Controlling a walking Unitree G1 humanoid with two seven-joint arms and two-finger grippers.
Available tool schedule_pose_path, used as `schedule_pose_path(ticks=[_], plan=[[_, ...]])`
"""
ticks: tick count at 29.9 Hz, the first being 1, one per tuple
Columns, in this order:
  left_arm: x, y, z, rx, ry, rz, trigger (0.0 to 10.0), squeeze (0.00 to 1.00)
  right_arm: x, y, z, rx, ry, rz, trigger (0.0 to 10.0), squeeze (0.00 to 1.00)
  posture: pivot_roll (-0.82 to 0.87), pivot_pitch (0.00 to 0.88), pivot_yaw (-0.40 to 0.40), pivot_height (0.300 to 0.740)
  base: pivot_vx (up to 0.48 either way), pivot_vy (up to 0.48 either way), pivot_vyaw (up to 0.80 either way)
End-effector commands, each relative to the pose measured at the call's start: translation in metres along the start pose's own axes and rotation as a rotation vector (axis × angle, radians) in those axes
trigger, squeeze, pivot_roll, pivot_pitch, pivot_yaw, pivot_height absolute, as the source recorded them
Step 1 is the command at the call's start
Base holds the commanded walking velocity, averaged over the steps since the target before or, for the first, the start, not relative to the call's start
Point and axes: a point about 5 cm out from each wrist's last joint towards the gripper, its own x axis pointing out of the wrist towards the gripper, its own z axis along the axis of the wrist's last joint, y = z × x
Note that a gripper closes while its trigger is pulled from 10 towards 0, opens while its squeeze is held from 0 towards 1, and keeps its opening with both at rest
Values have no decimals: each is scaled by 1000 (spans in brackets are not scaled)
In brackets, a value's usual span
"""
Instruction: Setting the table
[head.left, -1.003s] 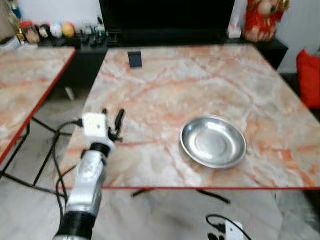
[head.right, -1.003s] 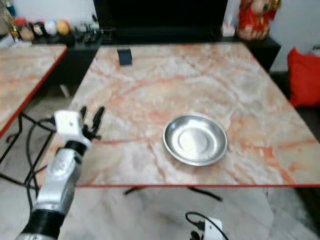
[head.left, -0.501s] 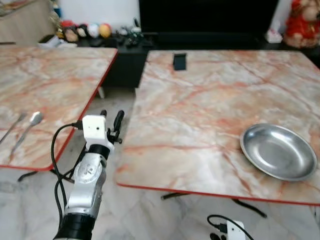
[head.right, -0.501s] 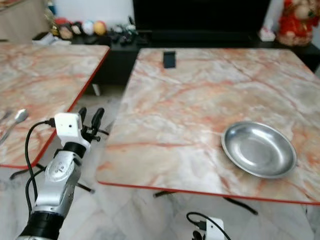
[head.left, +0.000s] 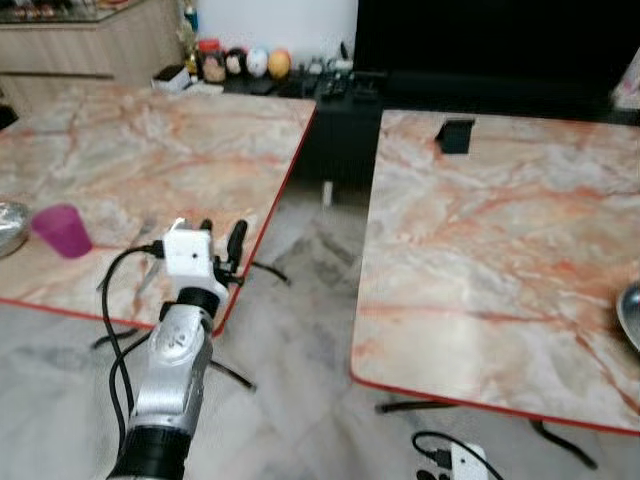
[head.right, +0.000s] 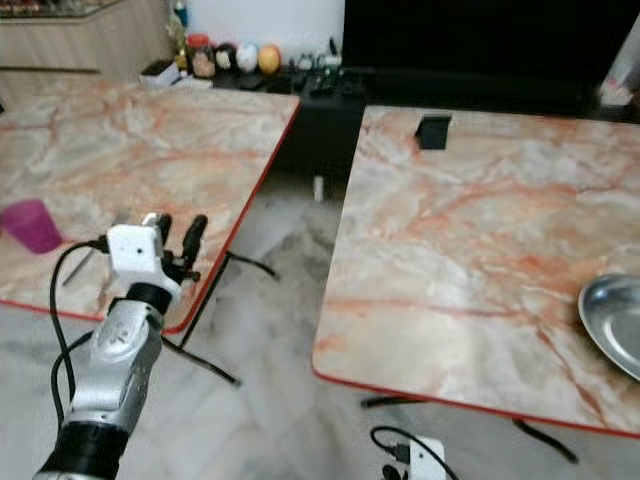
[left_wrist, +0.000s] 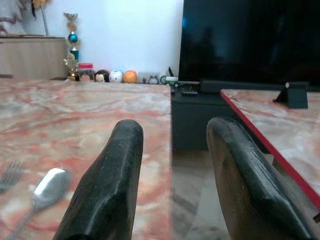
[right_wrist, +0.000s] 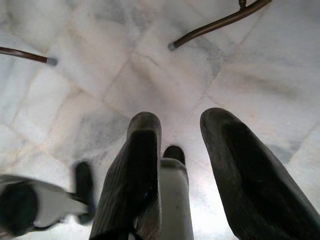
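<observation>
My left gripper is raised over the near right corner of the left marble table, its two black fingers open and empty. In the left wrist view a spoon and a fork lie on that table, to the left of the open left gripper. A purple cup stands near the table's front edge, beside the rim of a metal bowl. The steel plate lies near the middle of the right table's front part. My right gripper hangs open over the floor.
A gap of tiled floor with black table legs separates the two red-edged tables. A small black stand sits at the far side of the right table. A dark TV cabinet and small figurines line the back wall.
The camera has swung to the left: the plate has slid to the right edge of the picture, and the left table with the purple cup has come into view. The left arm has swung with the camera.
</observation>
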Motion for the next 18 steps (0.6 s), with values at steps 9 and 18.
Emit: schedule_pose_path(ticks=[9,18], plan=[[2,9,10,12,-32,19,10000,0,2,10,1,8,-3,22,10000,0,75,0,-34,740,0,455,0],[4,9,15,7,-50,17,10000,0,2,10,1,11,-4,24,10000,0,81,0,-35,740,0,454,0]])
